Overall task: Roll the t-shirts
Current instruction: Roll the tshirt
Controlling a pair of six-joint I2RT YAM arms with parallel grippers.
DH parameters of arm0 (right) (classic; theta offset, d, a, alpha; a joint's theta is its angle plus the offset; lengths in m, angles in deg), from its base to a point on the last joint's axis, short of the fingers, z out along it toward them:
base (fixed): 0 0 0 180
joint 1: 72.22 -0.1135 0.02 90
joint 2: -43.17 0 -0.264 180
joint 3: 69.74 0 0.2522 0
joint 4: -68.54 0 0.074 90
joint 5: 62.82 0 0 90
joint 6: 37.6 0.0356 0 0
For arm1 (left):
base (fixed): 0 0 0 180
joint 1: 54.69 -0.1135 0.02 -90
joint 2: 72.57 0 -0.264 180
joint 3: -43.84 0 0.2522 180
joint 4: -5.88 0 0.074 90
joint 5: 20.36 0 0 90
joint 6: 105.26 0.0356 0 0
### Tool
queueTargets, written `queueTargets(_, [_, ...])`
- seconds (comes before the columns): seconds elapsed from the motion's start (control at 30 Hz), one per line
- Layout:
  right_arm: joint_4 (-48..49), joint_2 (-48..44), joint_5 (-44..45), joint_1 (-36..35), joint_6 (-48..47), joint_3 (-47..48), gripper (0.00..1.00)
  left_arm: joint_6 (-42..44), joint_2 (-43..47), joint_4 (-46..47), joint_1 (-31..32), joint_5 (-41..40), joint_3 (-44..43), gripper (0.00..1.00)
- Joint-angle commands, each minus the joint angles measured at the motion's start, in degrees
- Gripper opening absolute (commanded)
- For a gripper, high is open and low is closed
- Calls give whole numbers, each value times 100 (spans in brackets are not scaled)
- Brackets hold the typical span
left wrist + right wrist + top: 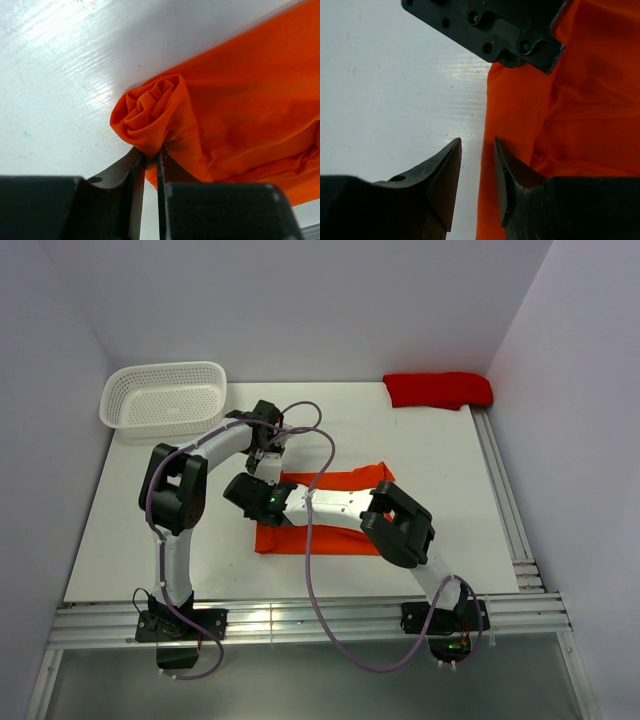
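Observation:
The orange t-shirt (340,480) lies folded into a long strip at the table's middle, partly under both arms. In the left wrist view its end (155,107) is curled into a small roll. My left gripper (150,155) is shut on the bottom of that roll, at the strip's left end (266,462). My right gripper (477,145) is open with a narrow gap and hovers right next to it (247,492). Its jaws straddle the shirt's left edge (520,125), one finger over bare table, the other over fabric.
A white plastic basket (165,398) stands at the back left. A folded red cloth (437,390) lies at the back right. Metal rails (505,490) run along the table's right and near edges. The left gripper's black body (490,25) shows in the right wrist view.

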Motion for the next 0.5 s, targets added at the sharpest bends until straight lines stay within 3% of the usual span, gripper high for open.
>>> queueTargets(0.0, [-421, 94, 223, 9, -52, 286, 40, 50, -9, -48, 87, -143, -258, 18])
queueTargets(0.2, [-974, 252, 258, 0, 265, 278, 40, 59, -62, -136, 87, -143, -390, 28])
queueTargets(0.33, [-1019, 226, 223, -17, 414, 129, 41, 94, -9, -136, 87, -73, -443, 47])
queueTargets(0.47, [-1115, 234, 240, -26, 458, 93, 42, 120, 61, -215, 87, 67, -591, 57])
